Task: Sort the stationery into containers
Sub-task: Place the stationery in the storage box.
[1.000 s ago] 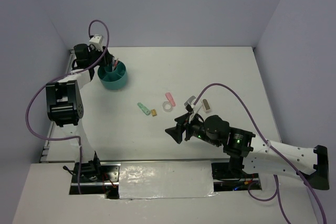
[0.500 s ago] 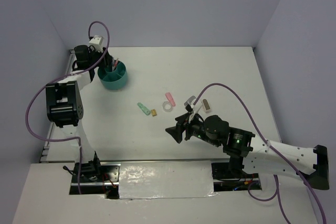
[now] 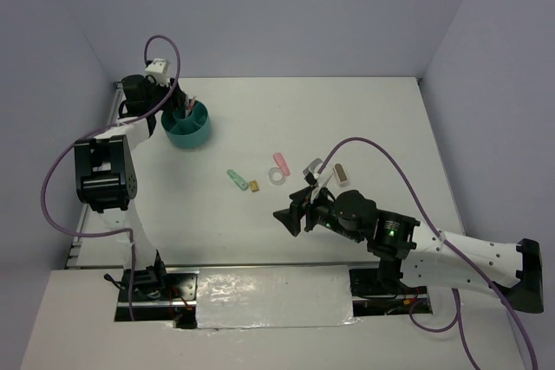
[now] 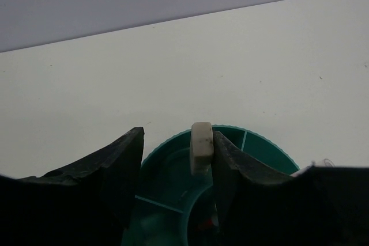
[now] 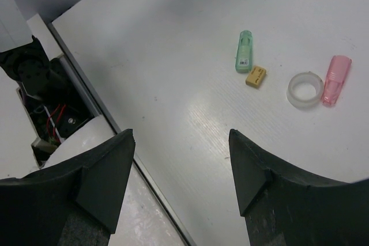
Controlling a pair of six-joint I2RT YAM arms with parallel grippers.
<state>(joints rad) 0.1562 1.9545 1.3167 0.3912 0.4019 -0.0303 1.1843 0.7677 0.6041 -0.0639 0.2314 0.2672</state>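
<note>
Hovering over the round teal plastic desk organizer [image 4: 164, 191], my left fingers [image 4: 118, 162] are spread wide. A beige eraser-like block [image 4: 201, 147] stands upright against the inner face of the finger at 3 o'clock, well clear of the other finger. Its lower end hangs over the organizer's inner wall, and I cannot tell whether it rests in a compartment. Compared with a second ago, my left arm [image 3: 104, 171] has drifted a touch toward 9 o'clock, while the wrist stays above the organizer at 10 o'clock on the worktop [image 3: 373, 119].

My right fingers [image 5: 104, 171] are spread too, with nothing between them, high over the worktop at 6 o'clock of the loose pieces. They have crept only slightly toward 9 o'clock since the earlier view.

Nothing on the worktop has shifted. The mint-green eraser-like block [image 5: 244, 51] lies just at 11 o'clock of the tiny orange piece [image 5: 255, 76]. The white tape ring [image 5: 305, 90] sits at 3 o'clock of that piece, with the pink eraser-like block [image 5: 335, 72] just beside the ring. The brown eraser-like block [image 3: 341, 173] lies farther toward 3 o'clock.
</note>
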